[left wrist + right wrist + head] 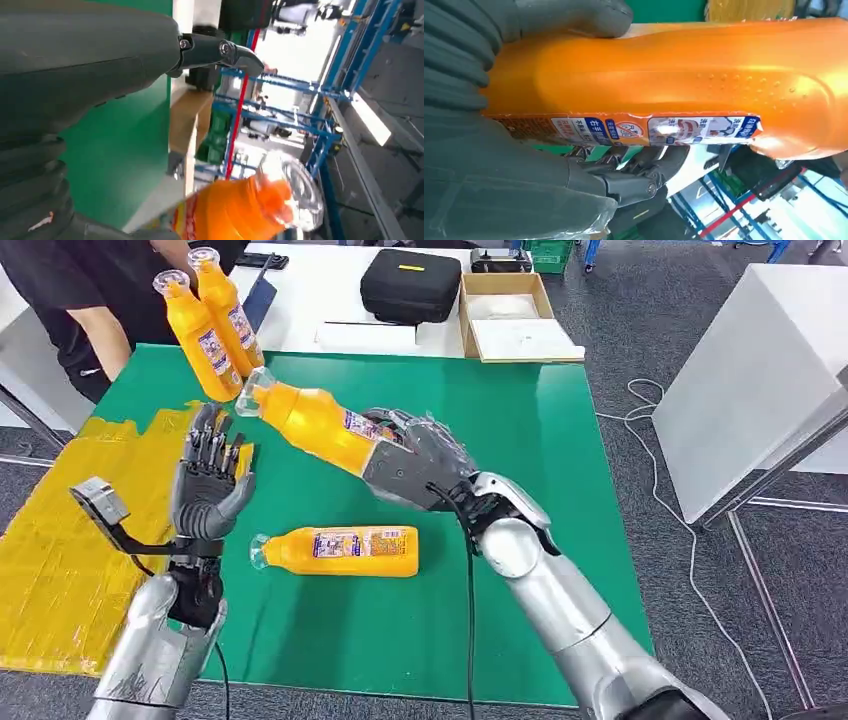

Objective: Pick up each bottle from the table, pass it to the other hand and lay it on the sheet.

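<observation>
Right hand (415, 465) fingers clamp the held bottle (315, 425) by its base, above the counter, long axis pointing left and far. Left hand (207, 485), fingers apart, waits just left of the neck.

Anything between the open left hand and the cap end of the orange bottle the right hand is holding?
No. Head view shows only bare green mat between left hand and orange bottle.

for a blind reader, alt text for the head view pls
The right hand holds an orange bottle above the green table, cap toward the open left hand. Another bottle lies on the table beside the yellow sheet.
</observation>
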Motion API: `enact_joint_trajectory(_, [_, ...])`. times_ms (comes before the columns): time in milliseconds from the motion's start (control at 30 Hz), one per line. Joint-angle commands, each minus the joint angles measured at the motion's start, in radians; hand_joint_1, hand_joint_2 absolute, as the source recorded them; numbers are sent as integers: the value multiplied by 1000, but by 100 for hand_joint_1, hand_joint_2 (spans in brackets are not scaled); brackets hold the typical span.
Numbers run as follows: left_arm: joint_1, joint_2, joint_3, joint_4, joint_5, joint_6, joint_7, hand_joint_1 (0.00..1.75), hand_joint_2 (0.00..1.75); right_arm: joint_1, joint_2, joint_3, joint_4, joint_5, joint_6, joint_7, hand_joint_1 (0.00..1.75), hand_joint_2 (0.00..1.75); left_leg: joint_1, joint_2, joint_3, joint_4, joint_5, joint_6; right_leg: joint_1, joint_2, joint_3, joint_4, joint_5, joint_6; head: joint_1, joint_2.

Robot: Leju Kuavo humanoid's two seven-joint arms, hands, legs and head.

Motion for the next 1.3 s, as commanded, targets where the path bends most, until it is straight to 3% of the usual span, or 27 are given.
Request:
enact_joint_trajectory(33, [-125, -3, -129, 63, 160, 18, 64, 0, 175, -108, 83, 168, 86, -11, 1, 32, 171, 175, 1, 0, 3, 2, -2, -1, 1, -2, 3, 2, -2, -3, 0, 0])
enact_joint_trajectory(367, [-242, -50, -166, 243, 307, -69, 124, 0, 175, -62, 197, 301, 169, 134, -104, 94, 161, 175, 1, -2, 5, -1, -1, -1, 3, -4, 4, 0, -2, -2, 0, 0])
enact_joint_trajectory(433, [-226, -53, -168, 227, 304, -68, 115, 0, 175, -38, 211, 302, 199, 166, -119, 76, 168, 175, 1, -2, 5, -1, -1, -1, 3, -3, 4, -1, -2, -2, 0, 0])
enact_joint_trajectory(667, [-165, -40, -165, 148, 300, -74, 119, 0, 175, 29, 190, 300, 187, 219, -116, 54, 166, 175, 1, -2, 10, -1, -3, -2, 4, -4, 10, -2, -4, -3, 0, 0])
enact_joint_trajectory(700, [-166, -40, -164, 146, 299, -75, 120, 0, 175, 35, 189, 300, 188, 221, -116, 54, 166, 175, 1, -1, 3, -1, 0, -1, 3, -3, 3, -1, -1, -1, 0, 0])
enact_joint_trajectory(1033, [-160, -45, -149, 129, 286, -79, 122, 0, 175, 65, 191, 285, 198, 249, -112, 54, 166, 175, 2, -2, 5, 0, -1, -1, 5, -4, 4, -1, -2, -2, 0, 0])
enact_joint_trajectory(1067, [-160, -46, -144, 129, 284, -77, 123, 19, 175, 69, 191, 281, 201, 252, -114, 54, 166, 175, 1, -2, 3, -1, -1, -1, 4, -3, 2, -1, -1, -2, 0, 0])
enact_joint_trajectory(1100, [-164, -49, -140, 136, 278, -85, 118, 169, 175, 71, 190, 274, 211, 258, -117, 52, 169, 175, 1, -3, 5, -1, -1, -1, 4, -4, 4, -1, -2, -2, 0, 0])
enact_joint_trajectory(1300, [-192, -57, -130, 188, 264, -115, 108, 175, 175, 81, 185, 243, 238, 275, -127, 39, 162, 175, 2, -4, 5, -1, -1, -1, 5, -6, 5, -2, -2, -2, 0, 0])
